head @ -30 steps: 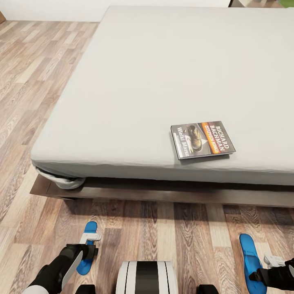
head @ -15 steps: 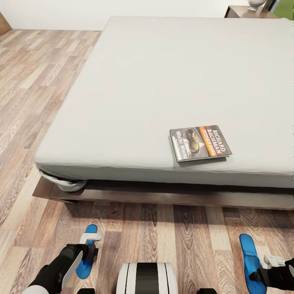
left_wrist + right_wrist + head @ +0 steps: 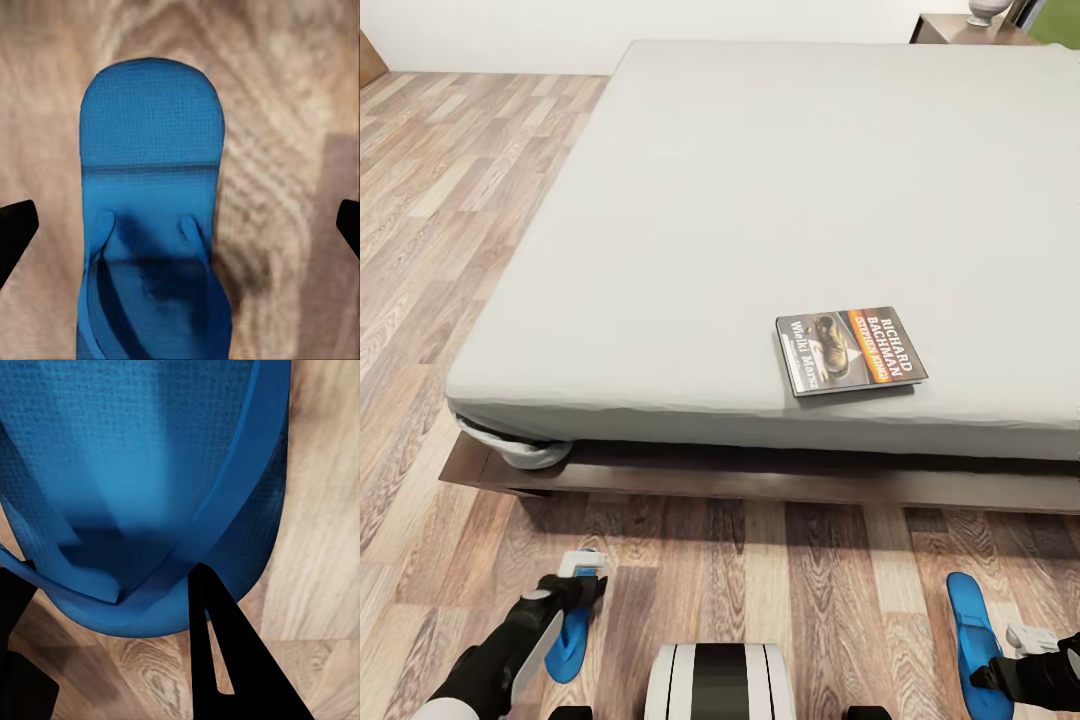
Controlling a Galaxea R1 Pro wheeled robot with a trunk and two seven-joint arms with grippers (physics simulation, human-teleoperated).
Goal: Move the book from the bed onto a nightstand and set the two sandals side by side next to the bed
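Observation:
The book [image 3: 850, 350] lies flat near the front edge of the bed [image 3: 760, 200], cover up. One blue sandal [image 3: 568, 632] rests on the floor in front of the bed's left corner. My left gripper [image 3: 584, 588] hovers over it, open, and in the left wrist view this sandal [image 3: 150, 225] sits between the widely spread fingertips [image 3: 15, 232]. The other sandal [image 3: 970, 625] is held above the floor at the right. My right gripper [image 3: 1028, 642] is at its near end, and up close its fingers [image 3: 221, 660] pinch the sandal's [image 3: 142, 472] rim. A nightstand [image 3: 950, 30] shows beyond the bed.
The dark wood bed frame [image 3: 760, 480] juts out low above the plank floor [image 3: 810, 580], just ahead of both sandals. My base [image 3: 718, 680] stands between the two arms. Open floor runs along the bed's left side [image 3: 450, 200].
The head view tilted up a little at first, bringing the nightstand into sight. Since then my left gripper has shifted slightly toward the bed over its sandal. Book and right arm are unchanged.

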